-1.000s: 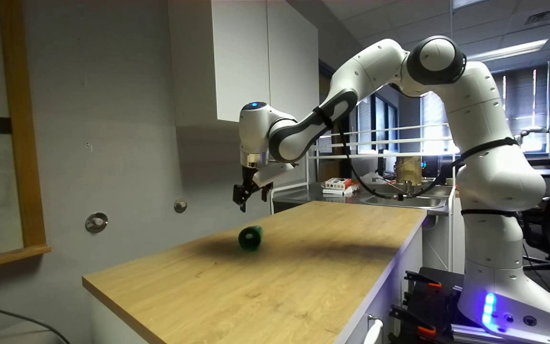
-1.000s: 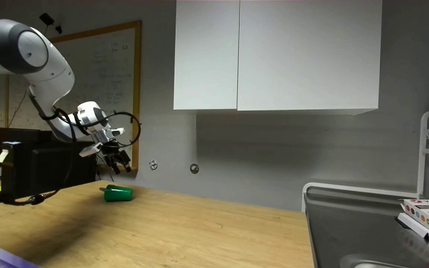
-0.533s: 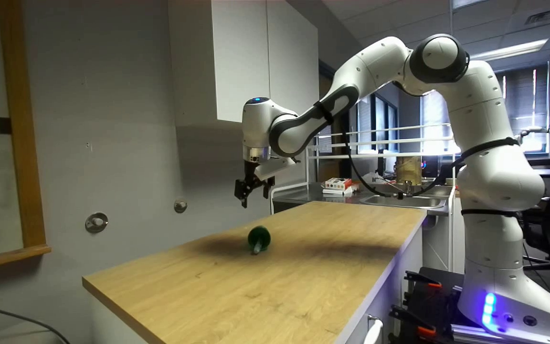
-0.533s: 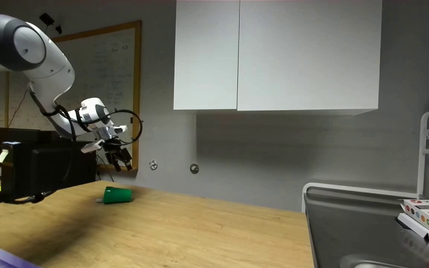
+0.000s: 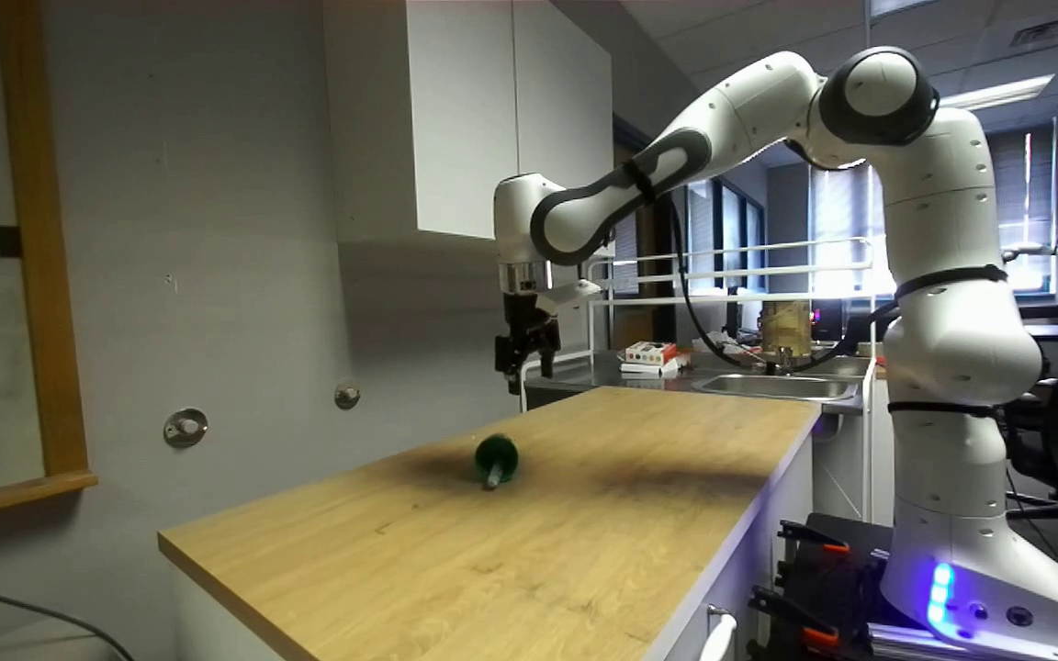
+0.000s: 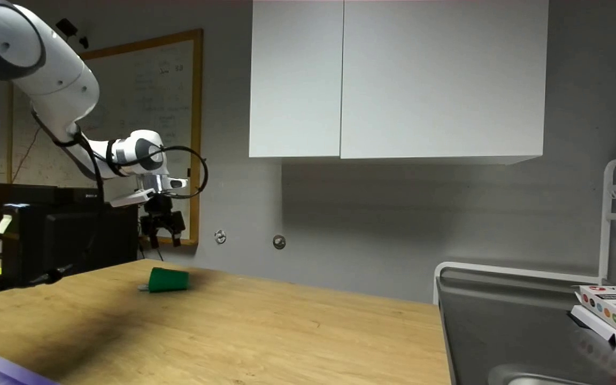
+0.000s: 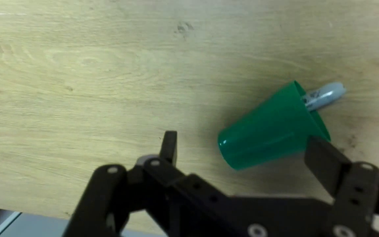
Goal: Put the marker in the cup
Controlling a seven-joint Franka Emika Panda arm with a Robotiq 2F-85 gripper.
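The green cup lies on its side on the wooden table, in both exterior views (image 5: 498,450) (image 6: 169,279) and in the wrist view (image 7: 268,128). The grey marker (image 7: 326,95) lies partly inside the cup, one end sticking out of its mouth; the rest is hidden by the cup wall. The marker's end also shows in both exterior views (image 5: 493,476) (image 6: 143,287). My gripper (image 7: 242,135) is open and empty. It hangs above the table, apart from the cup, in both exterior views (image 5: 530,372) (image 6: 165,240), pointing down.
The wooden table (image 5: 529,551) ends at a wall with metal fittings (image 5: 186,428). White cabinets (image 6: 399,80) hang above. A dark counter with a sink (image 5: 772,386), a box (image 6: 615,307) and a white rack (image 6: 605,224) adjoin the table.
The gripper has risen slightly, swung more upright and moved right in exterior view 1. The cup has rolled and turned slightly, and the marker's end has dropped lower at its mouth.
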